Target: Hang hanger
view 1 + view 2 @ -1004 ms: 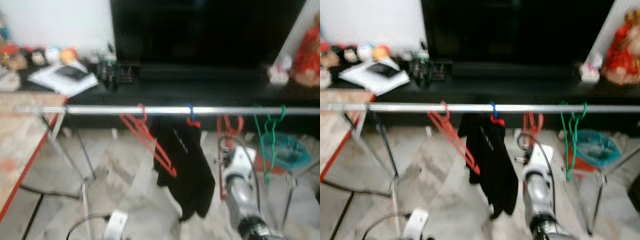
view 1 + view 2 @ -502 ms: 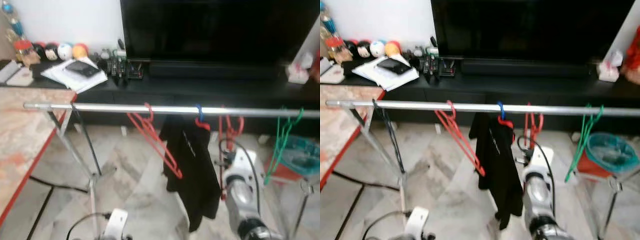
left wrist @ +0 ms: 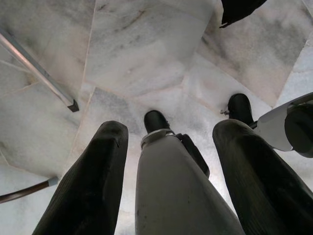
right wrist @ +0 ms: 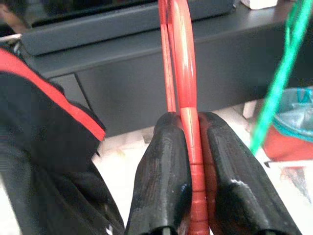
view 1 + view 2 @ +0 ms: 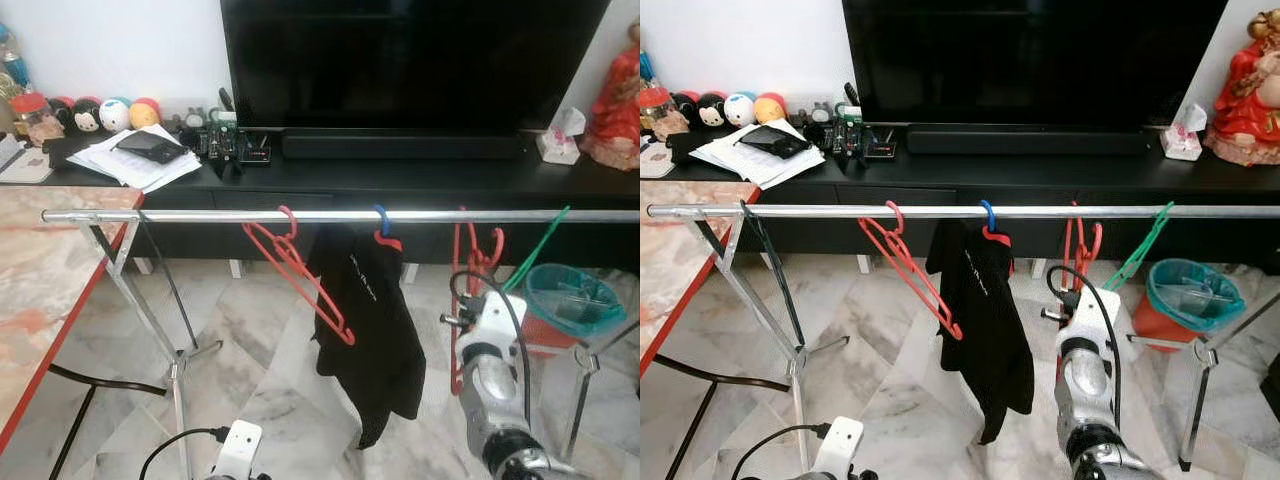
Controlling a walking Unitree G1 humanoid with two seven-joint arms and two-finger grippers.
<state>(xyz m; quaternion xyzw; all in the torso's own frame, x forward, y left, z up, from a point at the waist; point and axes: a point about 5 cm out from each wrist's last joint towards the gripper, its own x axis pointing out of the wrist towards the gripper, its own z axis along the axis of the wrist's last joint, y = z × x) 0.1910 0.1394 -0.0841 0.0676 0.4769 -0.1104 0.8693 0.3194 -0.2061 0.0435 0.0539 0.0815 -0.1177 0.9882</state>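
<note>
Your right gripper (image 4: pixel 191 171) clamped the red plastic hanger (image 4: pixel 182 73) at the silver metal rail (image 5: pixel 330 215); releasing early risked dropping it.

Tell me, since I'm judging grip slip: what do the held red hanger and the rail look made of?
Red hanger: likely smooth glossy plastic or coated wire; it shows shiny highlights between the right gripper jaws. Rail: bare polished metal tube, silvery and reflective.
</note>
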